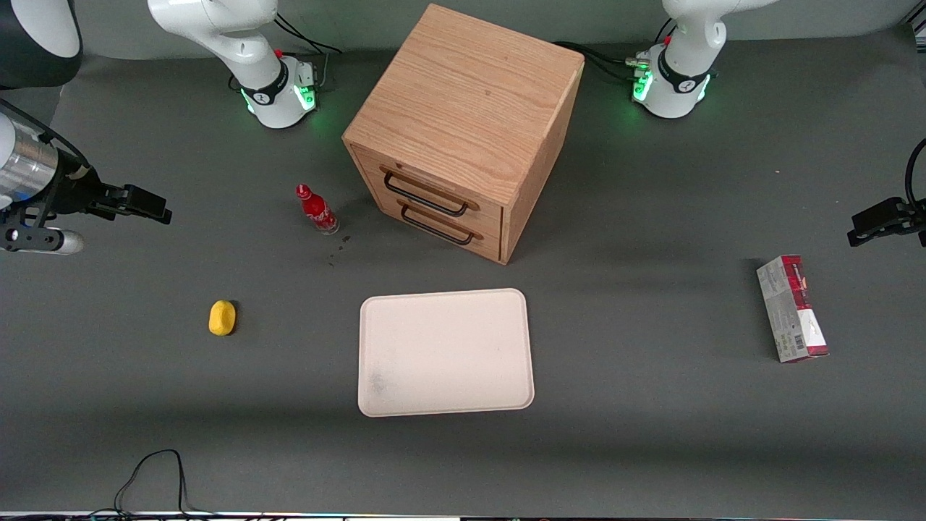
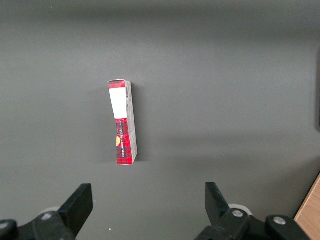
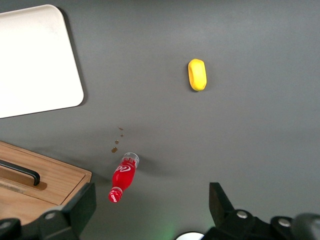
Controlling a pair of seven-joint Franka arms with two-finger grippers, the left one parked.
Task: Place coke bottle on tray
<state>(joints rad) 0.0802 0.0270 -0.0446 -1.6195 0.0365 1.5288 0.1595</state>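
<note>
white script on coke bottle [image 1: 316,209] label, not legible

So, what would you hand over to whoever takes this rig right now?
Claw: open, holding nothing, raised near the working arm's end of the table, clear of the coke bottle.
Coke bottle: on the table beside the drawer cabinet, farther from the front camera than the tray.
Tray: in front of the cabinet, nothing on it.
Done: nothing yet.
Left: grasp the bottle and set it on the tray.
</note>
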